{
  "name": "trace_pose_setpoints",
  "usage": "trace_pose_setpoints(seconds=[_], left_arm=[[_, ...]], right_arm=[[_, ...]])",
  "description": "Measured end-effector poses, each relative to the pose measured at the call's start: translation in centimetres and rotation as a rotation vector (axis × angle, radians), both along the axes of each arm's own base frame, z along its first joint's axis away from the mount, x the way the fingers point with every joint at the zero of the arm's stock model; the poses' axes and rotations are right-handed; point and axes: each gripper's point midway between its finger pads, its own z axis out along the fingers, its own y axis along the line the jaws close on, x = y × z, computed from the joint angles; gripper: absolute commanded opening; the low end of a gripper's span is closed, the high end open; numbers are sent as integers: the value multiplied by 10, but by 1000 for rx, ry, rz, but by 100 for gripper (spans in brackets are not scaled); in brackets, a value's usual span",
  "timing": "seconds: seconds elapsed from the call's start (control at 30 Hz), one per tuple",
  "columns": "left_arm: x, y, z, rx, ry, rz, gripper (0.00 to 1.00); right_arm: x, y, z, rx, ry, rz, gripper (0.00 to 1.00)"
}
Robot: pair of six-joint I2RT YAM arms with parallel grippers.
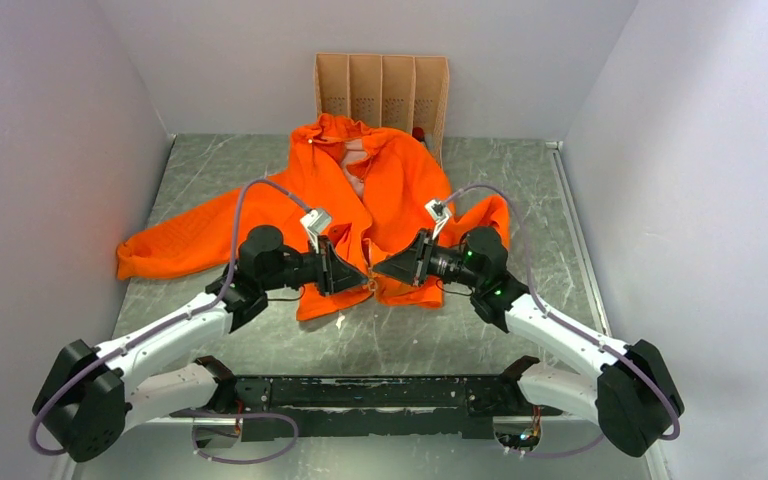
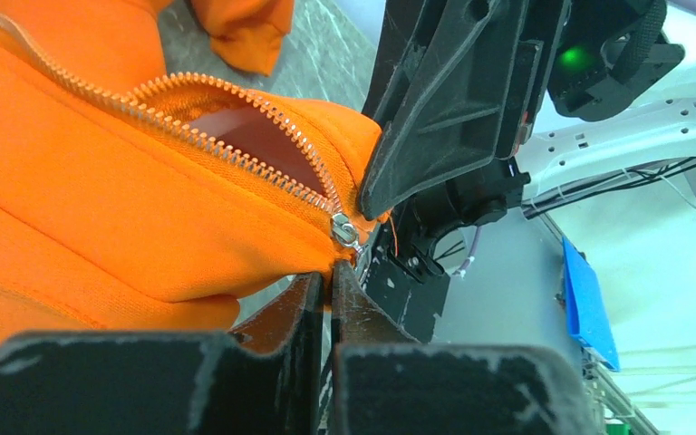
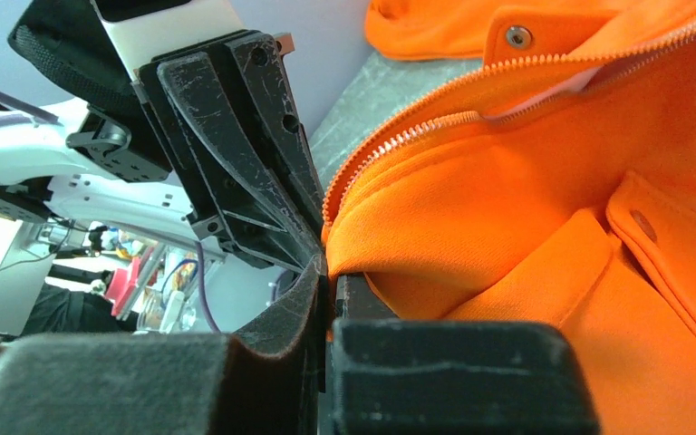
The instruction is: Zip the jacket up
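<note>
The grey table [image 1: 260,340] carries the jacket [image 1: 400,190] spread across its middle. The collar lies far, close to a cardboard box [image 1: 380,90] against the back wall, one sleeve [image 1: 175,250] is thrown out to the left, and the hem sits nearest the arms.

The jacket looks like soft, light fleece that will bunch and drag rather than hold its shape, so the cloth below the zipper wants pinning taut while the pull travels. The places to hold are the hem corners and the small metal slider, not the loose front.

The left pincer [image 2: 329,272] is closed tight, its tips nipping the hem just under the slider [image 2: 344,229]. The right pincer [image 3: 329,272] is also closed, gripping the hem edge of the other front, and the two meet tip to tip at the near end of the zipper [image 2: 236,154].

The overhead view gives the whole layout and shows the front gaping open up to the collar, but it hides the slider behind the black fingers. The left wrist view alone shows the slider seated at the bottom with the teeth parting above it over pale lining. The right wrist view misses the slider, yet shows a snap [image 3: 517,36] and a pocket flap [image 3: 662,245].
</note>
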Motion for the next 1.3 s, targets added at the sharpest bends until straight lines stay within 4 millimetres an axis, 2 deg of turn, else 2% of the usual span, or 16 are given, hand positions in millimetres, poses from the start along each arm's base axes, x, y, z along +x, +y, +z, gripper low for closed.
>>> trace_pose_setpoints(seconds=[0.4, 0.5, 1.0, 1.3], left_arm=[[-10, -8, -49, 31, 202, -57, 8], [-12, -9, -56, 34, 238, -64, 8], [-15, -20, -68, -1, 361, -120, 8], [-20, -23, -61, -86, 414, -158, 8]], right_arm=[[-3, -4, -51, -127, 215, -19, 0], [-4, -6, -62, -156, 252, -31, 0], [-2, -13, -72, -194, 309, -84, 0], [-4, -19, -67, -193, 297, -118, 14]])
